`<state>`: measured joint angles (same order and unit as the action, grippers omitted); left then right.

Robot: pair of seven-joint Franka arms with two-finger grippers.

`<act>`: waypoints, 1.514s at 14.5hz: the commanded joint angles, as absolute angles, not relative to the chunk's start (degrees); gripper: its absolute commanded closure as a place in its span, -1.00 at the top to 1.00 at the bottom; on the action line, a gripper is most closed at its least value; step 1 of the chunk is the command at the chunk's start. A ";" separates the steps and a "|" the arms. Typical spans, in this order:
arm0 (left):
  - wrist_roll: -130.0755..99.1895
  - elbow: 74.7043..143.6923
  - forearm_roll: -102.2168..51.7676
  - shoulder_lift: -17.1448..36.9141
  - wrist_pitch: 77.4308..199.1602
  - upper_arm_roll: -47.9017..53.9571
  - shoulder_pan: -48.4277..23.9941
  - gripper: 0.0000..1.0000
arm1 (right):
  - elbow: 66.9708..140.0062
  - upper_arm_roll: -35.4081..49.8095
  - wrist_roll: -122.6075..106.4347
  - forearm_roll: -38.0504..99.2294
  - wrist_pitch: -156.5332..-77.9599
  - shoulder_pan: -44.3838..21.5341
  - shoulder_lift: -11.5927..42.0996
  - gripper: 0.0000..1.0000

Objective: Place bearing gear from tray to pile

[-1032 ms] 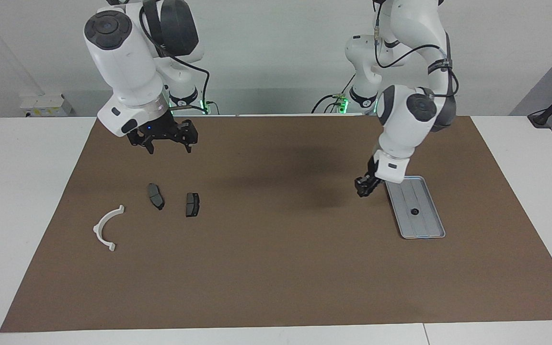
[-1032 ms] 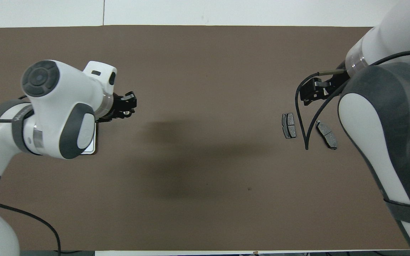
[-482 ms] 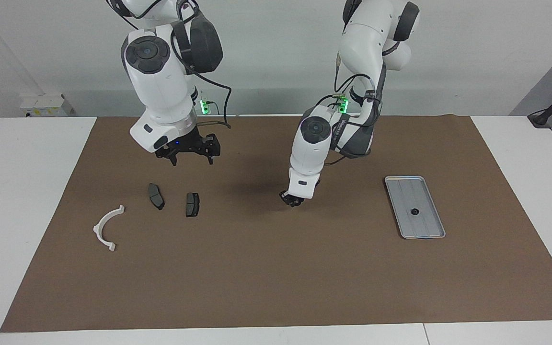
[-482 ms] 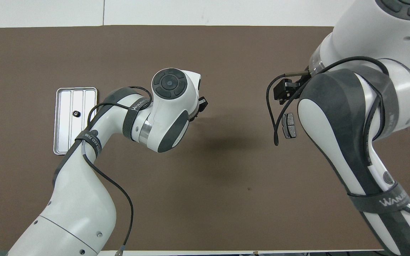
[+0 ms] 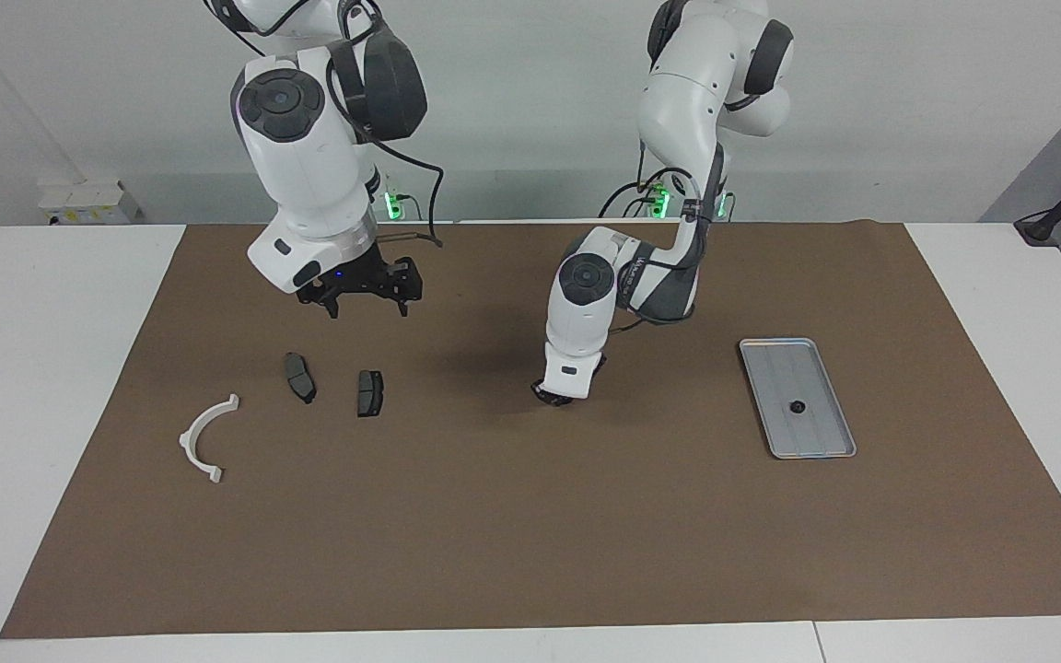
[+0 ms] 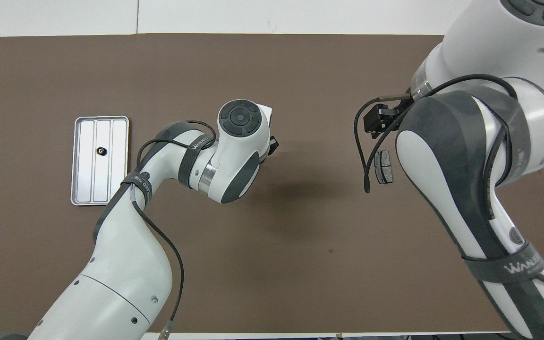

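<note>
The silver ribbed tray [image 5: 784,368] lies on the brown mat toward the left arm's end of the table, with one small dark bearing gear [image 5: 797,406] in it. It also shows in the overhead view [image 6: 99,184], with the gear [image 6: 100,151]. The pile is two dark brake pads [image 5: 299,377] [image 5: 369,392] and a white arc [image 5: 206,437] toward the right arm's end. My left gripper [image 5: 556,394] is low over the middle of the mat, between tray and pile; whether it holds anything is hidden. My right gripper [image 5: 360,293] hangs open above the mat beside the pads.
The brown mat [image 5: 530,534] covers most of the white table. In the overhead view only one pad [image 6: 384,166] shows; the right arm [image 6: 465,156] covers the other pad and the arc. The left arm's wrist [image 6: 234,141] hides most of its gripper.
The left arm has swung from beside the tray to the middle of the mat and come down close to it. The right gripper shifted toward the middle, then stayed still. The gear in the tray has not moved.
</note>
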<state>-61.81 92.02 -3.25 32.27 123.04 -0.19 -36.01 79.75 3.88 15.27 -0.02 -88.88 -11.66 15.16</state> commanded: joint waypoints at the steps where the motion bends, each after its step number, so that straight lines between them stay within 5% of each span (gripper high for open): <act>1: -63.90 92.20 -2.20 32.70 124.80 -1.49 -37.26 -1.00 | 80.16 4.04 16.00 0.44 -89.91 -11.95 15.55 1.00; 7: -66.01 92.29 -1.85 32.70 124.72 -1.49 -37.44 -0.95 | 80.16 4.04 15.91 0.44 -90.79 -12.13 15.64 1.00; 9: -66.01 91.94 -1.76 32.61 123.84 -1.76 -37.44 0.97 | 80.16 4.04 16.00 0.35 -90.79 -12.13 15.64 1.00; 15: -59.20 92.01 0.00 25.33 114.62 -2.29 -31.57 1.00 | 80.16 4.04 16.00 0.35 -91.05 -12.22 16.08 1.00; 19: -42.84 103.33 -0.09 14.53 113.91 -2.29 -23.84 1.00 | 79.54 4.04 20.46 0.00 -94.29 -14.33 18.71 1.00; 22: -30.10 105.82 -0.09 11.87 113.64 -2.29 -16.90 1.00 | 79.19 4.04 25.55 -0.09 -97.55 -16.69 21.17 1.00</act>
<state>-36.97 101.12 -0.74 15.46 113.31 -3.00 -20.70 79.78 3.95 21.84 -0.02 -95.81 -15.56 19.42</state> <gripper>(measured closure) 0.000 0.000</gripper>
